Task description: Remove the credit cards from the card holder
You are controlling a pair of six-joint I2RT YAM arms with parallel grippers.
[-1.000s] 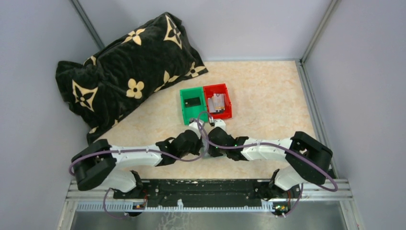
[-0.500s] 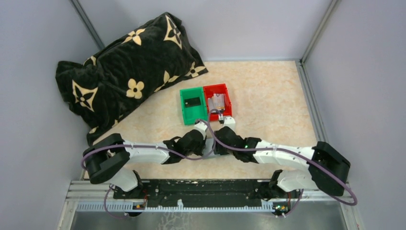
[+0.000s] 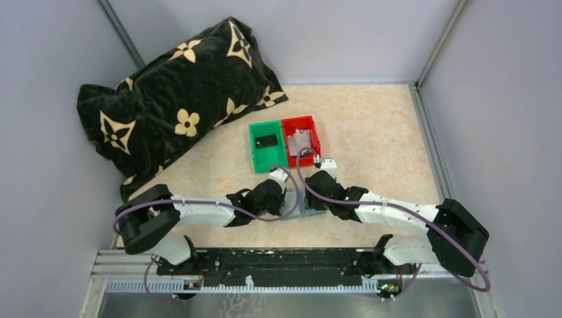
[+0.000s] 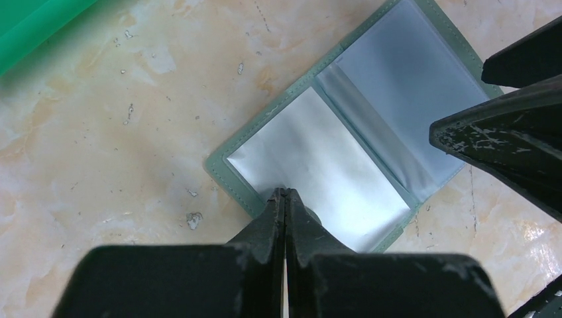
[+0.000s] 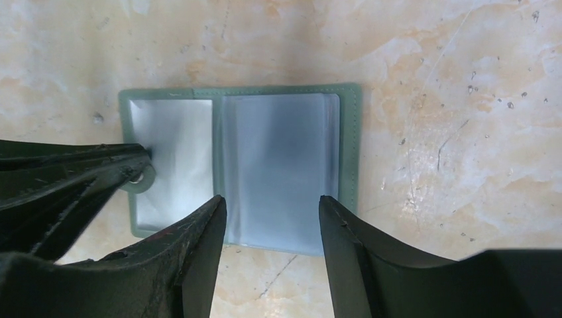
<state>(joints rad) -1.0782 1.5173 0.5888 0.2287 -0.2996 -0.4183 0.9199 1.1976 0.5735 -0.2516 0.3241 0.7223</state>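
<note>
The card holder [image 5: 278,159], a small sage grey-green folding wallet with clear plastic sleeves, lies opened flat on the mottled beige table [image 3: 371,132], at the lower centre of the overhead view between the two arms. The left gripper [image 4: 285,192] has its fingers pressed together, tips down on the wallet's small closing tab at the left edge of the right wrist frame, which seems to pin it in place. The right gripper [image 5: 272,200] hangs just above the wallet's right-hand leaf with its fingers spread apart and nothing between them. Both visible sleeves look silvery and bare, though glare makes it hard to say whether a thin card sits inside. The main risk is that the spread fingers come down and nip a floppy sleeve rather than a card, dragging the whole wallet out from under the left tips. Too light a hold on the tab would let the wallet slide or fold shut. The two grippers are also close together and could knock each other. The bright green plastic bin [image 3: 252,142] and red plastic bin [image 3: 317,142] stand side by side just above.
</note>
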